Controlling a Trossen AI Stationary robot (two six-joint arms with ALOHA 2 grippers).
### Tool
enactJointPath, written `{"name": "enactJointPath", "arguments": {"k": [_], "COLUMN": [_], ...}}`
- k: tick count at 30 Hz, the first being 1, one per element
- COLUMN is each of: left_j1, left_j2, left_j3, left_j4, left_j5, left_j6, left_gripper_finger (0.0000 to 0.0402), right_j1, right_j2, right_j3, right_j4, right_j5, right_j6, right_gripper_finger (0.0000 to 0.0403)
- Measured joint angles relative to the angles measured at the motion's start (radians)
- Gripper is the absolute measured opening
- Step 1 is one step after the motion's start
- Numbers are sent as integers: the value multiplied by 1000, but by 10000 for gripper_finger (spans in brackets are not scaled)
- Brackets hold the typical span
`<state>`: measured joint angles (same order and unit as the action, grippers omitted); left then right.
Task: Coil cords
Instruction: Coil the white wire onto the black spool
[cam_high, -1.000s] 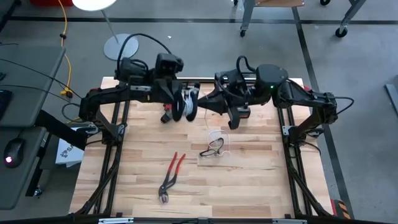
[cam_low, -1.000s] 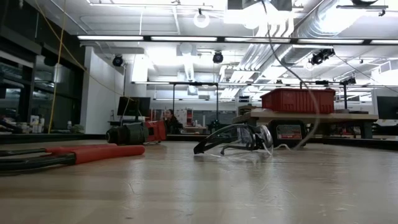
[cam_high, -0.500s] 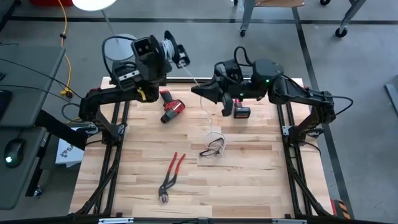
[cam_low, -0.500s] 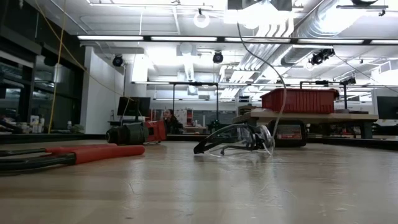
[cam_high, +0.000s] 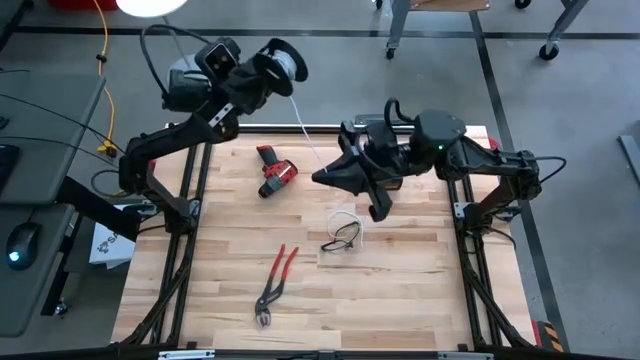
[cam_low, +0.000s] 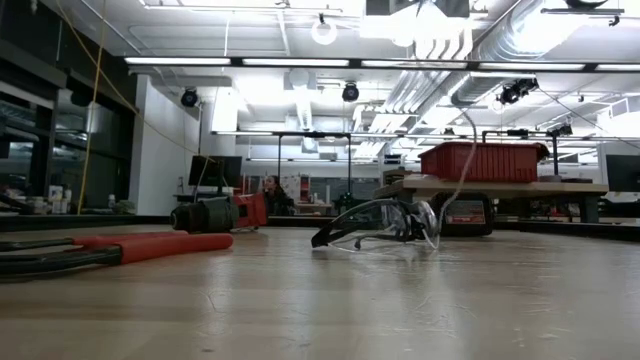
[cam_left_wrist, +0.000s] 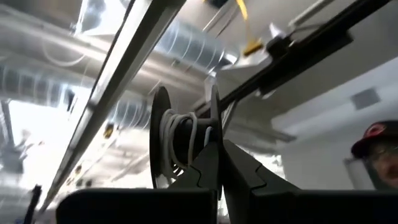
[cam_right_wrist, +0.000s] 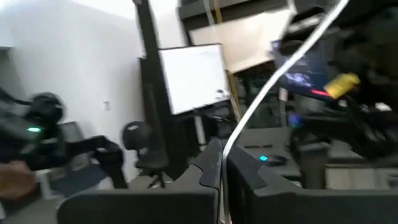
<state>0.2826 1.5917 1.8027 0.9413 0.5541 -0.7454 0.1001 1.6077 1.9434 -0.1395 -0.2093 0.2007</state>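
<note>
Winding white cord (cam_high: 308, 140) onto black spool (cam_high: 281, 62) | left gripper (cam_left_wrist: 219, 163) jaws clenched on spool, raised beyond bench (cam_high: 400, 300) | right gripper (cam_high: 322, 178) jaws pinching cord | best kept taut, fed evenly, clear of safety glasses (cam_high: 343, 238)

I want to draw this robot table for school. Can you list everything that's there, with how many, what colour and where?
Small black round spool: one, black, held up by the left gripper beyond the table's far left edge.
Thin white cord: one, white, running from the spool through the right gripper down to the table.
Power drill: one, red and black, lying far left of centre.
Clear safety glasses: one pair, clear with dark frame, mid-table.
Red-handled pliers: one, red handles, near left of centre.
Wooden table: one, light wood.
Left gripper: one, dark, shut on the spool.
Right gripper: one, dark, shut on the cord above the table's middle.
</note>
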Motion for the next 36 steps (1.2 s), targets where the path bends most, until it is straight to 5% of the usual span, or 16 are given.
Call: {"name": "enactJointPath", "arguments": {"k": [14, 36], "left_j1": [-10, -9], "left_j2": [-27, -26], "left_j3": [0, 0], "left_j4": [-82, -83], "left_j5": [56, 57], "left_j6": [33, 32], "left_gripper_finger": [0, 0], "right_j1": [3, 3], "right_j2": [22, 28], "right_j3": [0, 0], "right_j4": [-220, -297], "right_j5": [271, 384], "right_j6": [-81, -123], "right_gripper_finger": [156, 161]}}
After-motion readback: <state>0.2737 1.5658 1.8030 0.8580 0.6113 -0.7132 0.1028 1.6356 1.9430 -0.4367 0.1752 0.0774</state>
